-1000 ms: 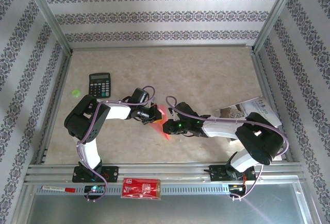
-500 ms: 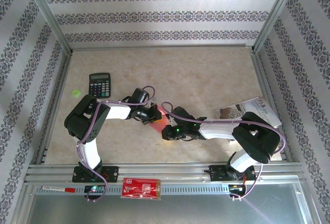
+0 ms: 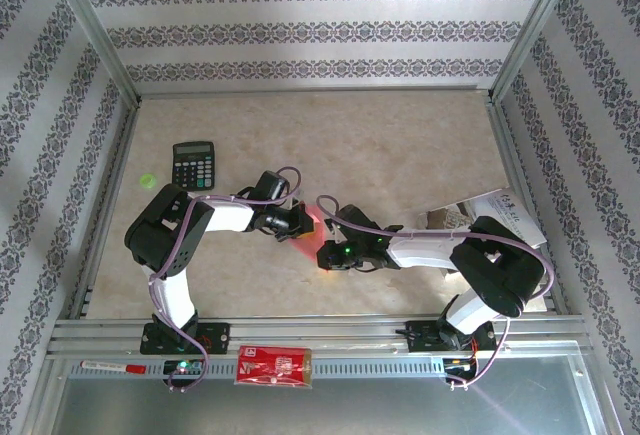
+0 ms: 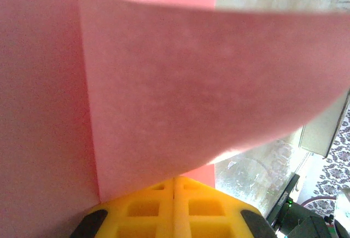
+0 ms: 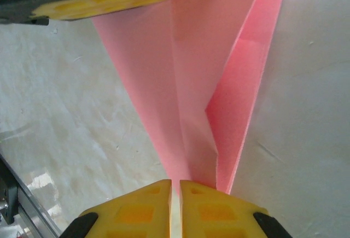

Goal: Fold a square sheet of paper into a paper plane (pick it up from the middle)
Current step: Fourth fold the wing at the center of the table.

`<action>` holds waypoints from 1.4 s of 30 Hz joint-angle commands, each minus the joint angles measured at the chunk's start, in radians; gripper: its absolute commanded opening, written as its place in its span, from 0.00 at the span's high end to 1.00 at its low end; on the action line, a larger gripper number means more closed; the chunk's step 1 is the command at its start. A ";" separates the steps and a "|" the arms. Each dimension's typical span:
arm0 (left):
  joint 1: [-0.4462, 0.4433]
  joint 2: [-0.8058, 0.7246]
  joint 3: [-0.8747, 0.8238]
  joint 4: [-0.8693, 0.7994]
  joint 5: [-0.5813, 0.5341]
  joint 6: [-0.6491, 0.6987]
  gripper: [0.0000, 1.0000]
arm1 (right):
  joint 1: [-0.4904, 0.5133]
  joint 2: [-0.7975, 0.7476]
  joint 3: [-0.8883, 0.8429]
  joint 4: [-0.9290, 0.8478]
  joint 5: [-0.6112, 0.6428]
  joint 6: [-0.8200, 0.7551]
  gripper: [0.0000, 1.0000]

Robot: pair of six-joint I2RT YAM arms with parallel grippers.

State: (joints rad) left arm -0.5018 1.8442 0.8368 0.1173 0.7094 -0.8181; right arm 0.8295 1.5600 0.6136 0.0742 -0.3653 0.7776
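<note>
Compared with one second ago, your right claw [image 3: 324,252] has slid to the left and a little toward the near edge, so in the top view it now hides most of the thin pink-red sheet of paper [image 3: 311,231], of which a longer strip was showing before; in the last half second it hardly moves. The left claw [image 3: 297,223] has stayed in its place. I judge that the right claw has come to the narrow end of the sheet, but only the left claw holds the sheet so far; the sheet has a centre crease and one flap folded over, but it is not yet a finished dart. In the left wrist view the yellow pads of the left claw [image 4: 174,186] are pressed together with no gap, and the sheet [image 4: 208,85] rises out of their seam, so it is gripped. In the right wrist view the right claw [image 5: 175,190] is closed to a very thin slit and the pointed end of the sheet [image 5: 197,96] runs into it, but it is not pinched there yet. The sheet sits between the two claws over the pale marbled table top [image 3: 400,145], well apart from the black calculator [image 3: 193,165]; if it touches the table, I cannot tell
</note>
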 commanded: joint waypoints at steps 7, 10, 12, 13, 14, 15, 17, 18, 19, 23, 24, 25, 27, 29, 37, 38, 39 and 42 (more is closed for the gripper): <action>0.009 0.058 -0.011 -0.084 -0.067 0.028 0.98 | -0.015 0.021 -0.017 0.002 0.000 -0.020 0.88; 0.009 0.058 -0.010 -0.086 -0.067 0.028 0.98 | -0.016 0.029 -0.029 0.011 0.001 -0.015 0.88; 0.009 0.057 -0.009 -0.088 -0.068 0.029 0.98 | -0.016 0.033 -0.038 0.019 0.002 -0.012 0.89; 0.008 0.058 -0.008 -0.088 -0.067 0.029 0.98 | -0.015 0.033 -0.042 0.022 0.002 -0.009 0.89; 0.009 0.058 -0.008 -0.088 -0.068 0.030 0.98 | -0.016 0.034 -0.046 0.025 0.002 -0.008 0.89; 0.009 0.058 -0.007 -0.089 -0.068 0.029 0.98 | -0.016 0.035 -0.049 0.027 0.003 -0.006 0.89; 0.009 0.057 -0.007 -0.091 -0.068 0.031 0.98 | -0.015 0.037 -0.056 0.030 0.004 -0.003 0.89; 0.009 0.058 -0.007 -0.093 -0.071 0.031 0.98 | -0.014 0.038 -0.061 0.033 0.003 0.003 0.90; 0.009 0.057 -0.007 -0.093 -0.073 0.030 0.98 | -0.012 0.037 -0.066 0.036 0.004 0.007 0.90; 0.009 0.058 -0.002 -0.102 -0.089 0.033 0.98 | 0.000 0.024 -0.096 0.038 0.010 0.025 0.91; 0.009 0.059 -0.002 -0.105 -0.097 0.036 0.98 | 0.004 0.020 -0.105 0.036 0.011 0.029 0.91; 0.009 0.061 -0.001 -0.108 -0.100 0.039 0.98 | 0.007 0.018 -0.110 0.036 0.012 0.033 0.91; 0.009 0.063 0.003 -0.115 -0.105 0.041 0.98 | 0.015 0.015 -0.121 0.036 0.010 0.040 0.91; 0.009 0.064 0.002 -0.116 -0.111 0.043 0.98 | 0.024 0.011 -0.131 0.036 0.008 0.046 0.92; 0.009 0.078 -0.001 -0.121 -0.138 0.048 1.00 | 0.052 -0.042 -0.186 0.051 0.004 0.072 0.92; 0.009 0.080 -0.002 -0.119 -0.138 0.046 1.00 | 0.054 -0.047 -0.190 0.053 0.003 0.073 0.92; 0.008 0.079 -0.002 -0.119 -0.140 0.044 1.00 | 0.056 -0.049 -0.194 0.055 -0.001 0.073 0.92; 0.009 0.079 -0.001 -0.119 -0.139 0.043 1.00 | 0.060 -0.063 -0.209 0.065 -0.013 0.077 0.92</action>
State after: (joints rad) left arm -0.5018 1.8538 0.8555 0.0925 0.7097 -0.7994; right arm 0.8623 1.5005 0.4545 0.2577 -0.3378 0.8398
